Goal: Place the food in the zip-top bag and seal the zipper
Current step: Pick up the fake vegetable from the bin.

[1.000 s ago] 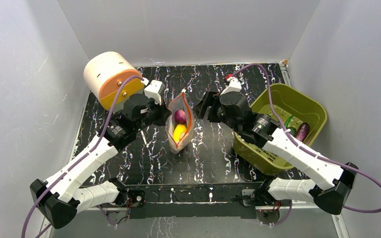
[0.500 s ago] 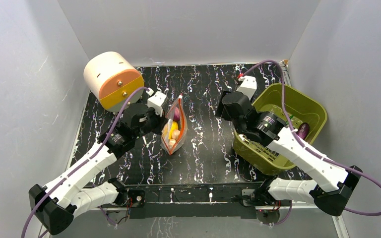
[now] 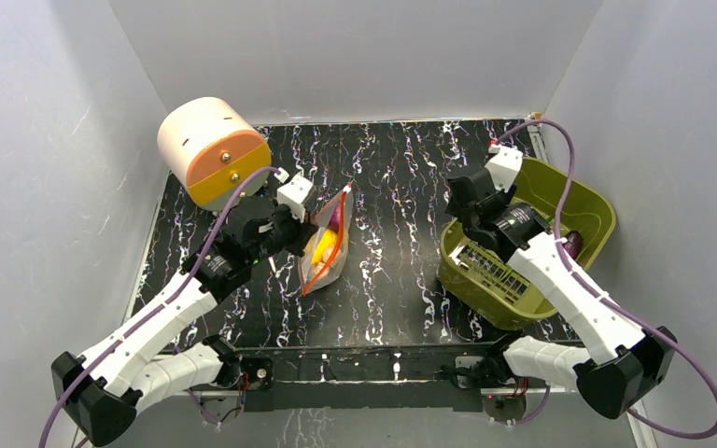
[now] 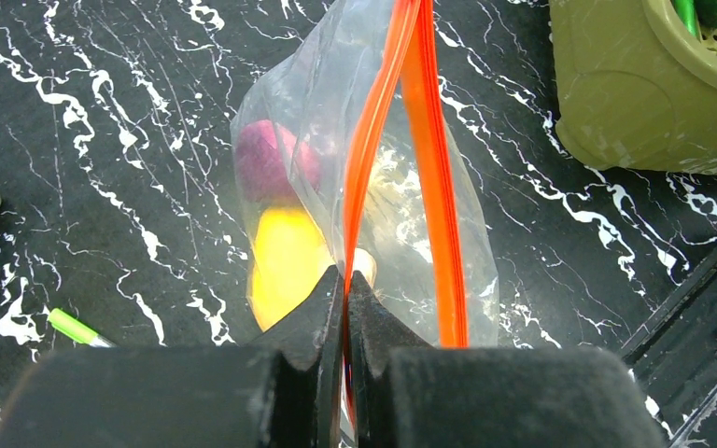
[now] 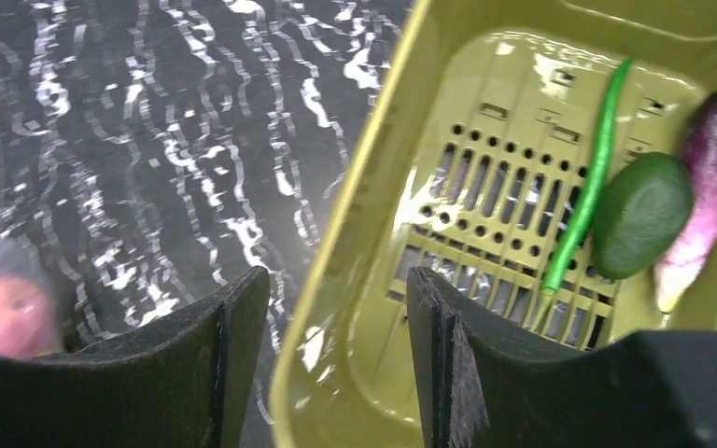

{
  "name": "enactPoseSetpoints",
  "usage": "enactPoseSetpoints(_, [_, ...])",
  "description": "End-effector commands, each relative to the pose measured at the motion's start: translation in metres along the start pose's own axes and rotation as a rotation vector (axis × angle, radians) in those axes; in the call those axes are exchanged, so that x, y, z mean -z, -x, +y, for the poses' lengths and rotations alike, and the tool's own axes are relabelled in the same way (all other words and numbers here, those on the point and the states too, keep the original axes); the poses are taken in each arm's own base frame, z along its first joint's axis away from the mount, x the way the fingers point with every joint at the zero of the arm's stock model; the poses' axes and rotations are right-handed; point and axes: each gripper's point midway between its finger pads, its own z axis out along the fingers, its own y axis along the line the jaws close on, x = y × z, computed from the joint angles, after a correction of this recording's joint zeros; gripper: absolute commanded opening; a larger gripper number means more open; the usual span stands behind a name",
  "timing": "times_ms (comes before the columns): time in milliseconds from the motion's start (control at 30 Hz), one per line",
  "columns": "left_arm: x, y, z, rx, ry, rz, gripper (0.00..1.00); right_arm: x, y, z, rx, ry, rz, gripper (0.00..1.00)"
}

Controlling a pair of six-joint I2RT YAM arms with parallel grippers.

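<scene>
At the left of the table (image 3: 401, 187), the left gripper (image 4: 345, 297) is clamped on one lip of the bag (image 3: 329, 250), pinching the orange zipper (image 4: 429, 168) so the mouth stands up and gapes. A lemon (image 4: 285, 261) and a pink round piece (image 4: 266, 159) lie inside. Further right, the right gripper (image 5: 336, 285) hangs over the near rim of the green basket (image 5: 411, 93), jaws apart and holding nothing. I judge the job roughly half done, since the green piece (image 5: 642, 215) and eggplant (image 5: 709, 177) in the basket are not yet bagged and the zipper is unsealed.
</scene>
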Motion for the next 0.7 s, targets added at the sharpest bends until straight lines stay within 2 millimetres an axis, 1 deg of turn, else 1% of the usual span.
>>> enactPoseSetpoints(0, [-0.001, 0.006, -0.008, -0.012, -0.043, -0.02, 0.0, -0.01, 0.009, -0.028, -0.05, -0.064, -0.031, 0.53])
enactPoseSetpoints(100, [0.001, 0.006, -0.008, -0.012, -0.042, -0.028, 0.0, -0.015, 0.007, -0.042, -0.068, -0.102, -0.031, 0.53])
enactPoseSetpoints(267, [0.001, 0.006, -0.007, -0.013, -0.039, -0.039, 0.0, -0.026, 0.002, -0.079, -0.112, -0.228, -0.039, 0.53])
enactPoseSetpoints(333, [-0.001, 0.004, -0.008, -0.013, -0.045, -0.029, 0.0, -0.029, 0.001, -0.09, -0.127, -0.256, -0.034, 0.54])
enactPoseSetpoints(533, [0.0, 0.007, -0.018, -0.005, -0.099, -0.032, 0.0, -0.035, 0.005, -0.112, -0.152, -0.329, -0.031, 0.58])
enactPoseSetpoints(667, [0.004, 0.01, -0.028, 0.008, -0.15, -0.052, 0.0, -0.046, 0.007, -0.125, -0.185, -0.39, -0.028, 0.61])
